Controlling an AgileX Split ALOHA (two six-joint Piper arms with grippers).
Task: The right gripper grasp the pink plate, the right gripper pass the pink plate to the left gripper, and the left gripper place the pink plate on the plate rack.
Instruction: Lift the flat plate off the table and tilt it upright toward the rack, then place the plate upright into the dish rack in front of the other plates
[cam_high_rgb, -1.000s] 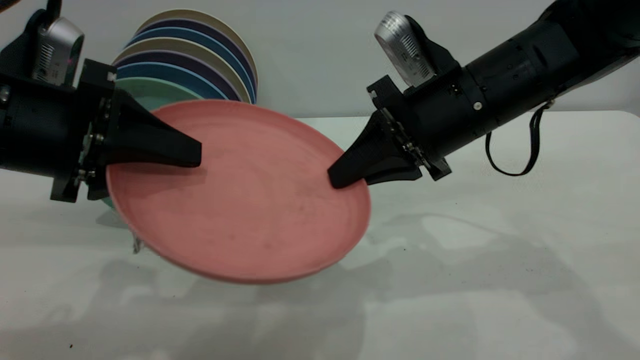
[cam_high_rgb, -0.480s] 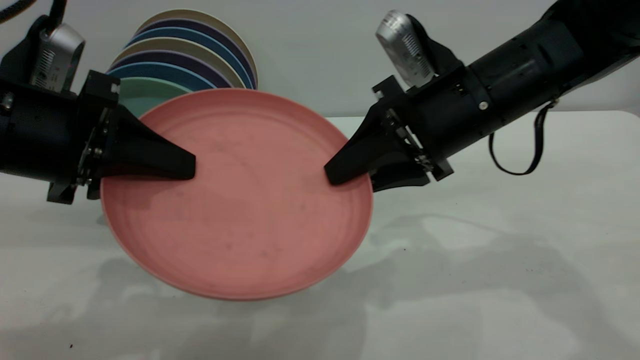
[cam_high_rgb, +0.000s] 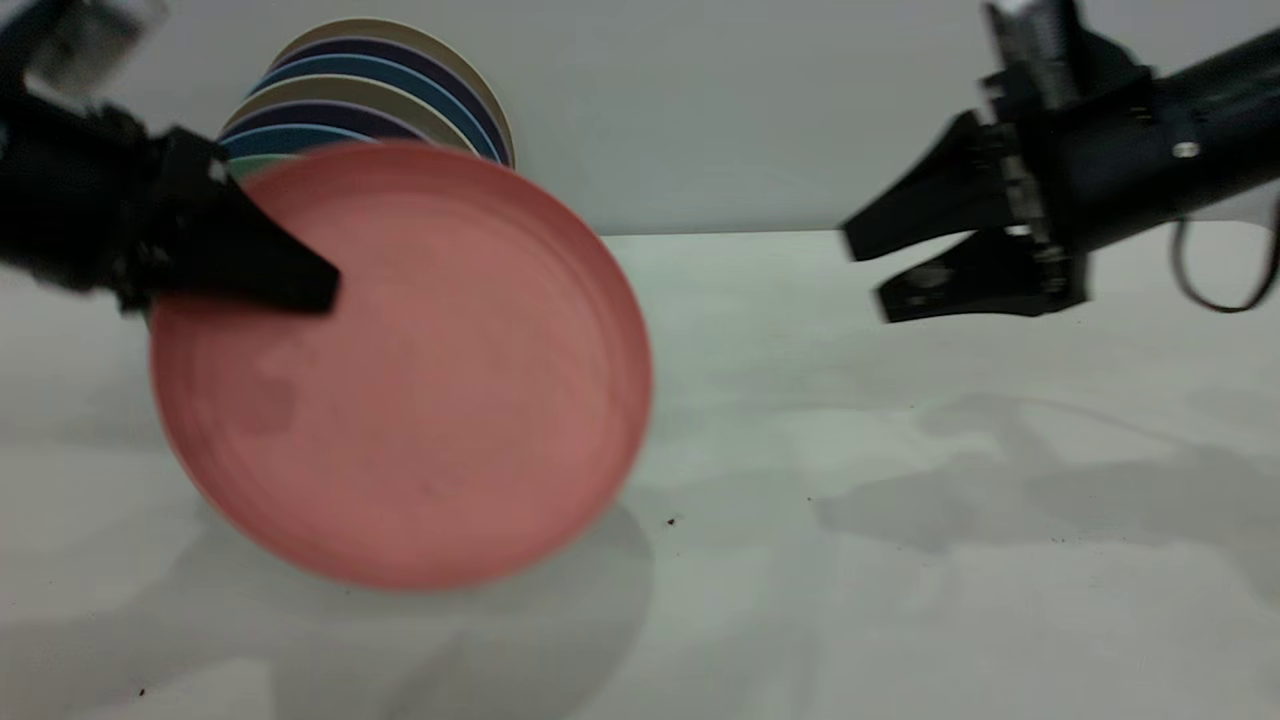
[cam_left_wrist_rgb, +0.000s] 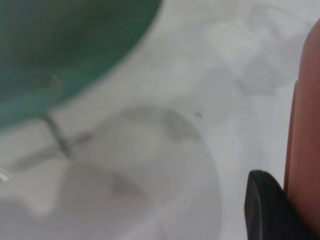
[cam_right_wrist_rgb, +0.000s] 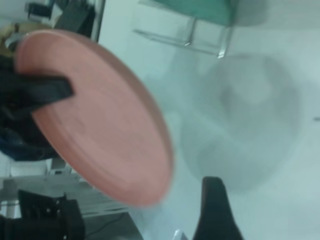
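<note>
Soft, even overhead light — pale shadows across the table (cam_high_rgb: 900, 560), heavy motion blur, both wrist views smeared.

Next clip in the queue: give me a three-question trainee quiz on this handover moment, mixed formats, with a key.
1. True or false: the right claw is clamped on the pink plate.
2. Multiple choice: the plate is held by A) the left claw, B) both claws, C) neither.
3. Fill in: behind the pink plate, other plates stand upright in a ___.

Key: 1 false, its jaws are open and apart from the plate, at the exterior view's right. 2 A. 3 row.
</note>
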